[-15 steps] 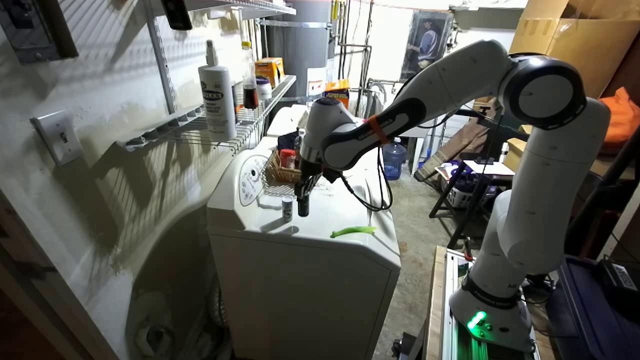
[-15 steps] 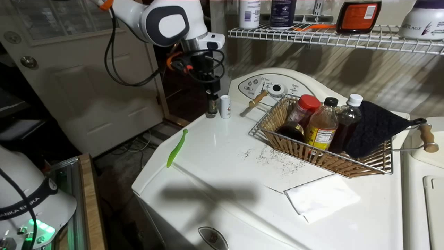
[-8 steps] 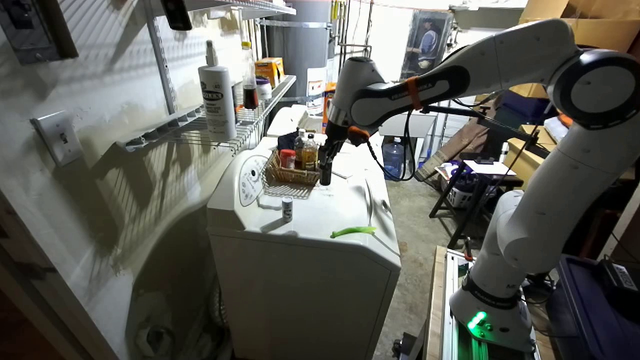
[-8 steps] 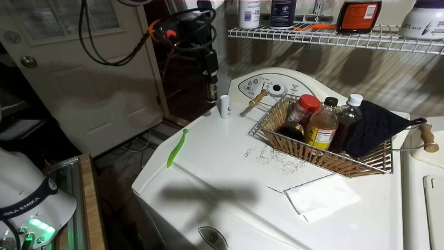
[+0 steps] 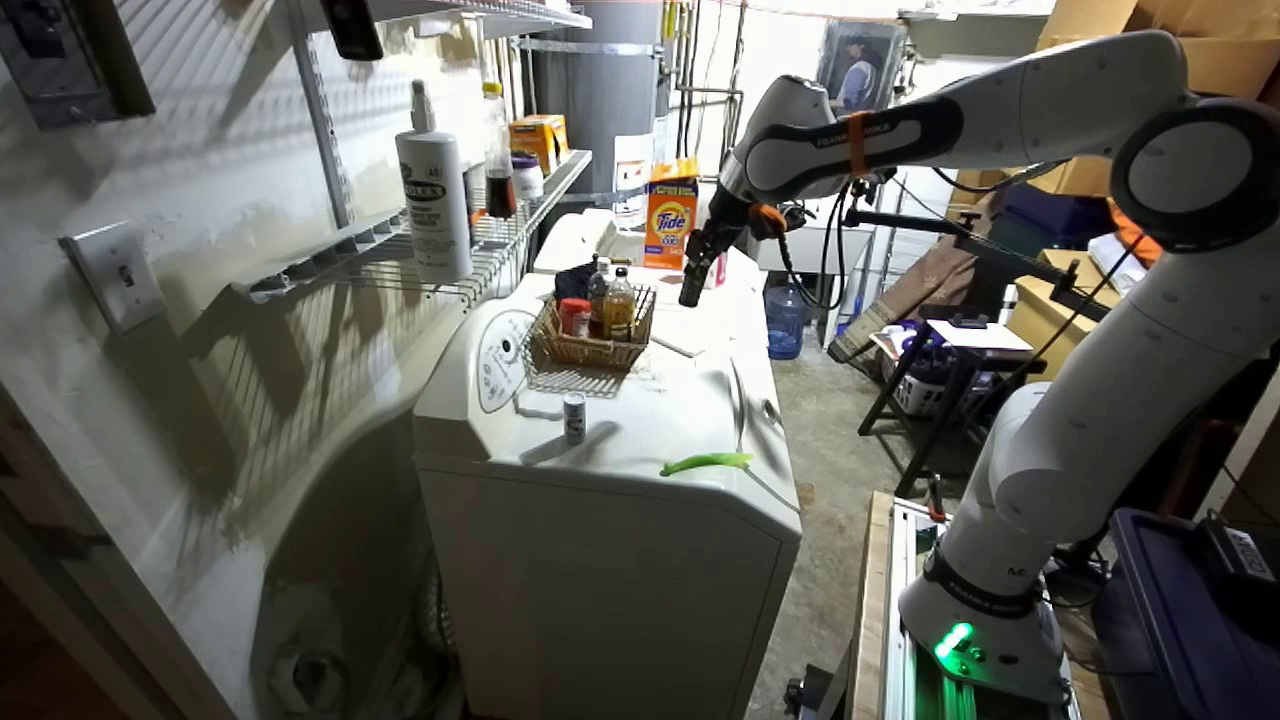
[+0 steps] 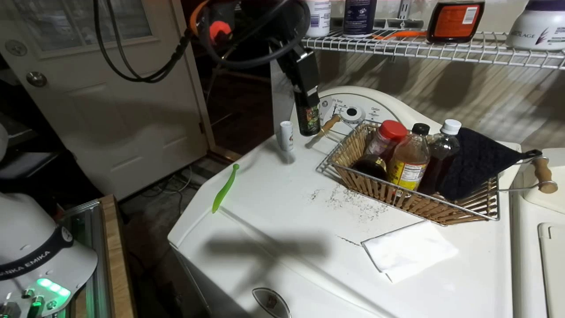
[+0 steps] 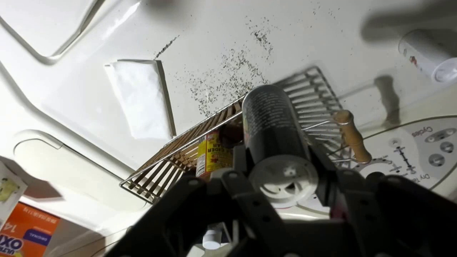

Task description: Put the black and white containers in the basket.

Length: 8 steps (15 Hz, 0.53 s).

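Observation:
My gripper point(image 7: 280, 162) is shut on a black container point(image 7: 267, 123), a cylinder with a pale shaker top facing the wrist camera. It is in the air, slightly tilted, in both exterior views point(image 5: 692, 288) point(image 6: 308, 119). The white container point(image 6: 287, 136) stands upright on the white appliance point(image 5: 610, 560); it also shows in the wrist view point(image 7: 426, 55). The brown woven basket point(image 6: 435, 213) with wooden handles sits further back on the appliance and also shows in an exterior view point(image 5: 575, 352). In the wrist view the black container covers part of the basket point(image 7: 162, 167).
The basket holds a red-lidded jar point(image 6: 393, 131), a yellow-labelled bottle point(image 6: 407, 170), a white-capped bottle point(image 6: 445, 148) and a black cloth mitt point(image 6: 474, 163). A white folded cloth point(image 6: 410, 251) and a green object point(image 6: 225, 190) lie on the appliance. A wire shelf point(image 6: 419, 55) hangs above.
My gripper has lifted the black container off the appliance from beside the white container and carried it up and away, now tilted. The white container and basket have not moved.

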Motion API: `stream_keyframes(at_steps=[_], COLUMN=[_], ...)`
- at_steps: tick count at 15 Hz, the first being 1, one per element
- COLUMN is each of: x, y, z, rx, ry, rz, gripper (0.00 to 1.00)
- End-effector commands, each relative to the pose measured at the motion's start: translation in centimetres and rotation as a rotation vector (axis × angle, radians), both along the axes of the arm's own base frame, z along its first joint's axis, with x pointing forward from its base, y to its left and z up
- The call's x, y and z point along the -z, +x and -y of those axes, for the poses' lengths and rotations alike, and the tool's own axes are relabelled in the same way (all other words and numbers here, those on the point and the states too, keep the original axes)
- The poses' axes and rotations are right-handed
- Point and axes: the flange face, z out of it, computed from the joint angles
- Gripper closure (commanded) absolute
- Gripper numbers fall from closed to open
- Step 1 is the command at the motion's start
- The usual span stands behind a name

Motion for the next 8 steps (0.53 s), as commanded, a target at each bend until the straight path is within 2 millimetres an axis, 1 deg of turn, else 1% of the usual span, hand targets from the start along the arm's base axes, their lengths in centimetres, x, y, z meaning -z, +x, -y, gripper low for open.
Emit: stream_keyframes(at_steps=[1, 4, 5, 7, 8], x=[-0.1, 0.0, 0.1, 0.0, -0.1], y=[0.0, 0.4, 0.5, 1.4, 1.9], z=[0.4, 0.2, 0.1, 1.9, 3.4], rx=[0.001, -0.003, -0.004, 0.033, 0.058], ry=[0.003, 0.003, 0.003, -0.004, -0.002], rz=[0.007, 0.008, 0.008, 0.022, 0.029], gripper=[0.55, 0.55, 0.8, 0.8, 0.8])
